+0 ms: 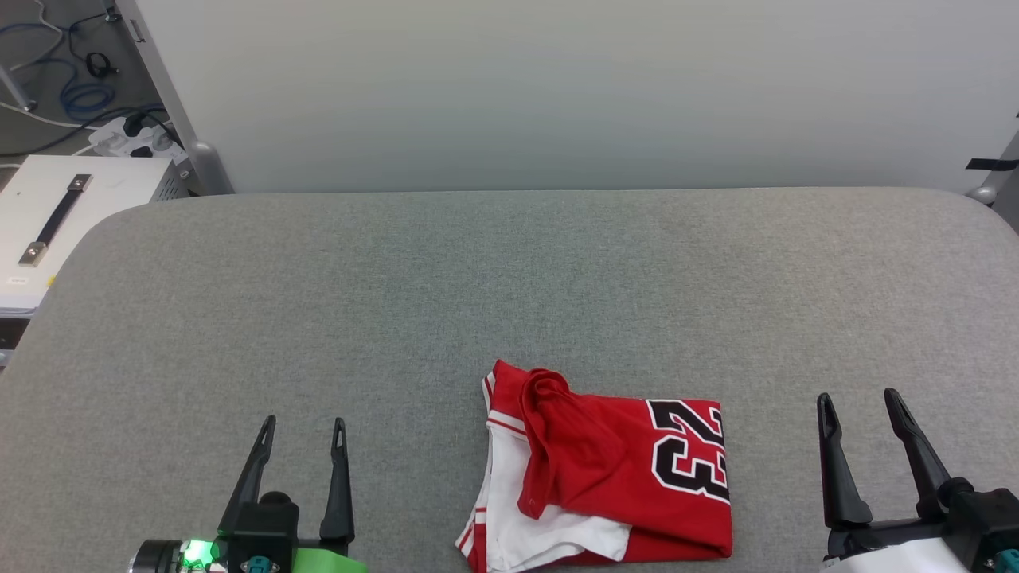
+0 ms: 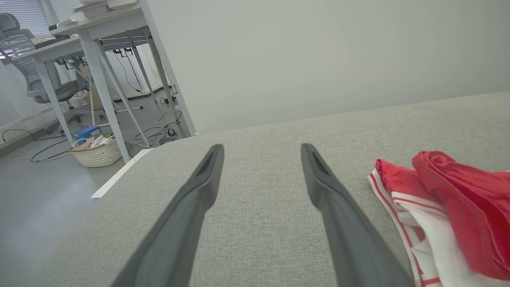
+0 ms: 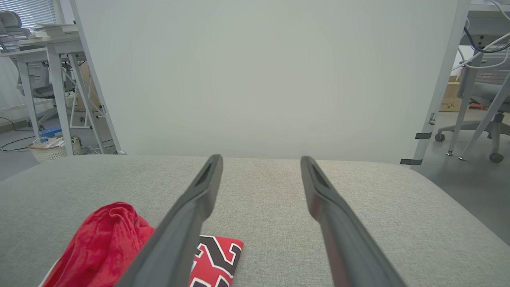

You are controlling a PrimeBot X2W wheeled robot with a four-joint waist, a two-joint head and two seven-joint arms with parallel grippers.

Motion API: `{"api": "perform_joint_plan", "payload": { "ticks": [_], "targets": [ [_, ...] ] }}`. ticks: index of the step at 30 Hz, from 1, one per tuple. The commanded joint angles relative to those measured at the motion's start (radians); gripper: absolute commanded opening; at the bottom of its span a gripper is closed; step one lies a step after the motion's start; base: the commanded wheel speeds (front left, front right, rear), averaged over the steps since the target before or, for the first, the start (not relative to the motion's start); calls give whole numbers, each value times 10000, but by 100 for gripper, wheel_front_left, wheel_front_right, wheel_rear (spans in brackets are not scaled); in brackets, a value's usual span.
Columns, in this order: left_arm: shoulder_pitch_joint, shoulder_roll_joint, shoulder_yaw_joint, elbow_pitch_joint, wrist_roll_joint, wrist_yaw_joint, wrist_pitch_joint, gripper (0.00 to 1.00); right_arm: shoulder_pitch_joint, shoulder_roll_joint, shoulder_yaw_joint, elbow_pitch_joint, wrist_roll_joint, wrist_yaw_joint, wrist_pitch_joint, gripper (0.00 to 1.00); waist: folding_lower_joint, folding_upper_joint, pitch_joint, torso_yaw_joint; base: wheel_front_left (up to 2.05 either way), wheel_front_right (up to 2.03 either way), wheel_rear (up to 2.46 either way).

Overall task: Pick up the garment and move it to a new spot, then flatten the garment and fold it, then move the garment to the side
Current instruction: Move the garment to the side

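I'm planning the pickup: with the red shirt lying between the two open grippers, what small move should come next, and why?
Probably ease the right gripper left toward the garment, at its edge by the "23". Both grippers stand open and empty, the garment lies bunched and ungripped on the grey table, and the right gripper sits nearer to it than the left gripper.

One garment (image 1: pixel 613 477), two claws, one bench (image 1: pixel 398 278).
Garment at the bench's near edge; left claw (image 1: pixel 305 421) and right claw (image 1: pixel 856 395), two fingers each.
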Motion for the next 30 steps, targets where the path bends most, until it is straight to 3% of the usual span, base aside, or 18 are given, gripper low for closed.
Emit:
{"api": "perform_joint_plan", "payload": {
  "ticks": [1,17,25,30],
  "targets": [
    [140,-22,64,-61,-44,-65,-59,100,111,29,33,-51,-30,-7,-57,100,0,0,2,-4,0,0,0],
    [127,-188,203,-34,93,-328,-59,100,-168,-257,298,392,-193,-7,-58,100,0,0,53,100,0,0,0],
    [-53,-254,245,-7,161,-389,-59,100,-1927,-1268,-38,279,316,-7,74,100,0,0,207,247,0,0,0],
    [-187,-310,221,-7,220,-408,-59,100,-3341,-2330,472,343,1182,-7,1654,100,0,0,389,359,0,0,0]
  ]
}}
